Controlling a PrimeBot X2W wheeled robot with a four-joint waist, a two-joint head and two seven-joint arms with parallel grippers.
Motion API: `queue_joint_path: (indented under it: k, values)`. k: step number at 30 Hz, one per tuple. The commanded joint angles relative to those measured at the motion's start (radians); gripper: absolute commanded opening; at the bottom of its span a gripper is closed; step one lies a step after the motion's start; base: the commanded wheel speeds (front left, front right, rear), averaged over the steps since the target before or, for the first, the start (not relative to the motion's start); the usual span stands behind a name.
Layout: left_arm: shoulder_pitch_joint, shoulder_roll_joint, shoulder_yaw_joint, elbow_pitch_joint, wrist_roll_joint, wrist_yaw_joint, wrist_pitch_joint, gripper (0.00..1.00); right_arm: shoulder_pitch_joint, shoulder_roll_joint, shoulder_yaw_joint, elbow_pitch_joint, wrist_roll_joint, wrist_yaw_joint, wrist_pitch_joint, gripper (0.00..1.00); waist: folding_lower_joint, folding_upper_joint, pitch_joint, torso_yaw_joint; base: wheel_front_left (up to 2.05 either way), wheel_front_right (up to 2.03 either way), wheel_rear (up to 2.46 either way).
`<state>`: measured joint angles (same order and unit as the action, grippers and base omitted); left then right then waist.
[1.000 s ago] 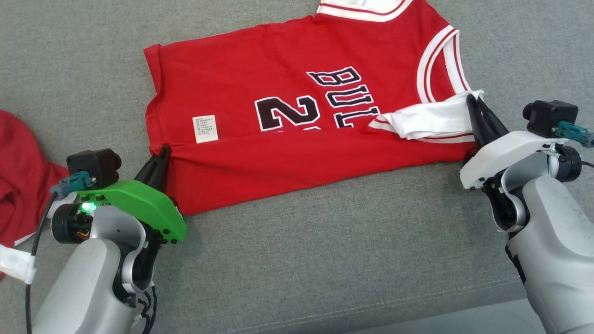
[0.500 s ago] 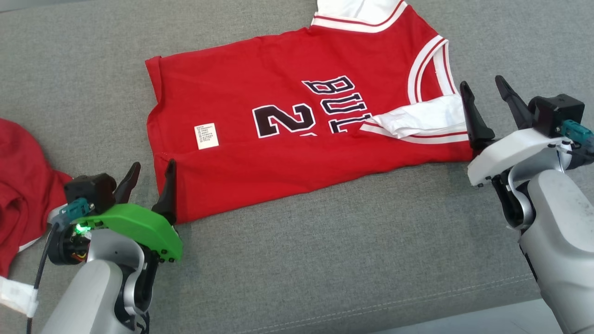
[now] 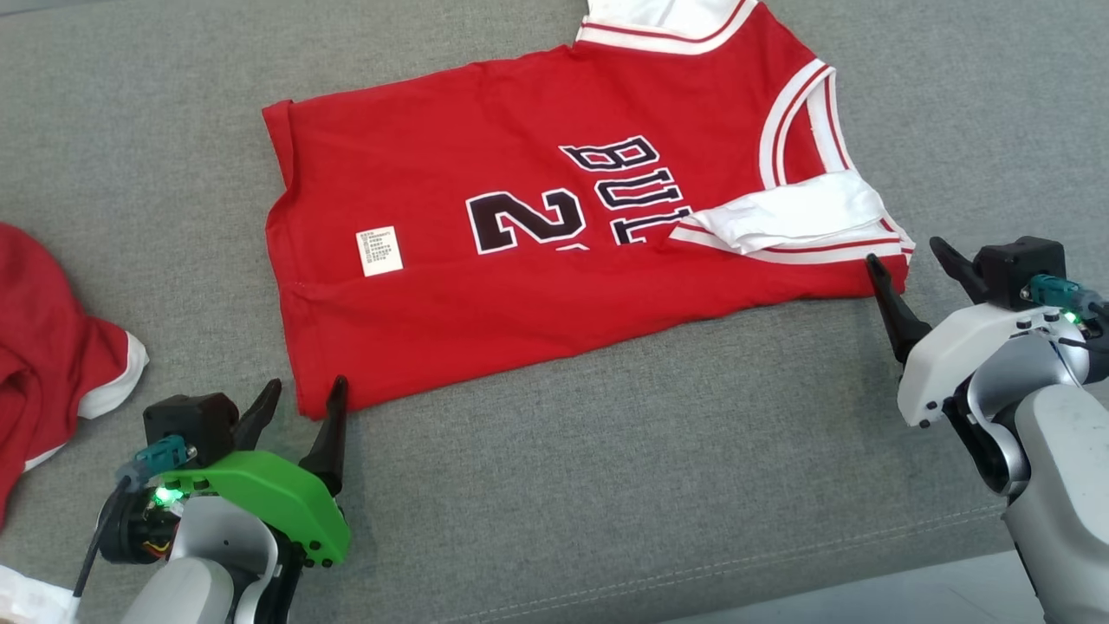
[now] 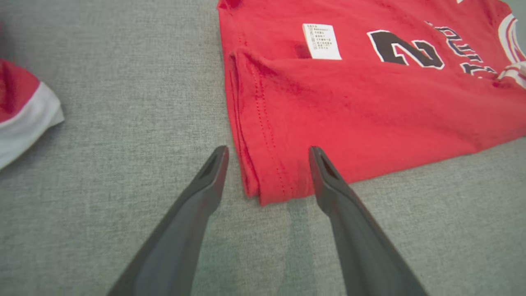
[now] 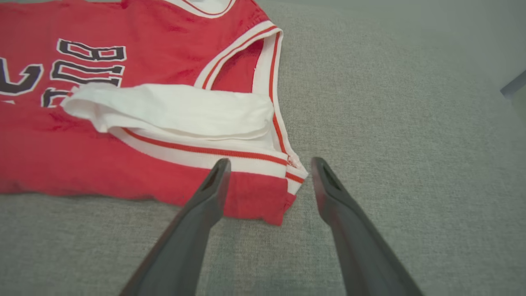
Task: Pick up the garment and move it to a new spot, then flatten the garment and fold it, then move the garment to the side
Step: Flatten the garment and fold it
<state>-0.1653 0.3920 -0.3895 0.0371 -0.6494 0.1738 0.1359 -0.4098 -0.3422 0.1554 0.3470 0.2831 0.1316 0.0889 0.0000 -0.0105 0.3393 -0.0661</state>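
Grey woven cushion (image 3: 606, 485) under everything. Left claw (image 3: 308, 382): fingers spread, nothing between them, tips just short of the near left corner of the jersey (image 3: 520, 347) and straddling it. Right claw (image 3: 905, 252): likewise spread and empty, one tip just beside the near right corner, below the white-edged armhole (image 3: 788, 221). Jersey lies flat across the middle of the cushion, its near long edge folded up over the lower part of the lettering (image 3: 606, 186), so one fold looks done. Beyond the fold line: care label (image 3: 379, 250), then the black number and letters, then the collar (image 3: 667, 22) at the far edge. Second red garment (image 3: 52, 347) sits well apart at the left. Judgement: thin knit, light and limp, no stiffness. It would sag and unfold if lifted from one point, and the cushion weave may drag it. Best holds are the two near corners, pinching both layers at the stitched hem (image 4: 267, 139) on the left and at the armhole edging on the right, both lifted together.
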Motion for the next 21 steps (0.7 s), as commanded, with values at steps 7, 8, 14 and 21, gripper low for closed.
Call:
queue_joint_path:
  k: [7,8,14,21]
  values:
    - [-0.054,0.007,-0.026,0.044,-0.017,-0.029,0.057,1.00,-0.021,0.027,-0.025,0.019,-0.033,-0.002,0.084,1.00,0.0000,0.0105,0.059,0.016,0.00,0.00,0.00]
    - [-0.058,0.002,-0.028,0.052,-0.028,-0.036,0.063,1.00,-0.024,0.031,-0.027,0.025,-0.033,-0.002,0.092,1.00,0.0000,0.0105,0.065,0.018,0.00,0.00,0.00]
    - [-0.073,-0.009,-0.069,0.089,-0.067,-0.098,0.114,0.00,-0.047,0.062,-0.014,0.059,0.013,-0.001,0.113,0.00,0.0000,0.0105,0.081,0.022,0.00,0.00,0.00]
    - [-0.061,0.028,-0.067,0.061,-0.086,-0.128,0.143,0.00,-0.037,0.018,-0.011,0.045,0.114,-0.001,0.136,0.00,0.0000,0.0105,0.034,0.020,0.00,0.00,0.00]
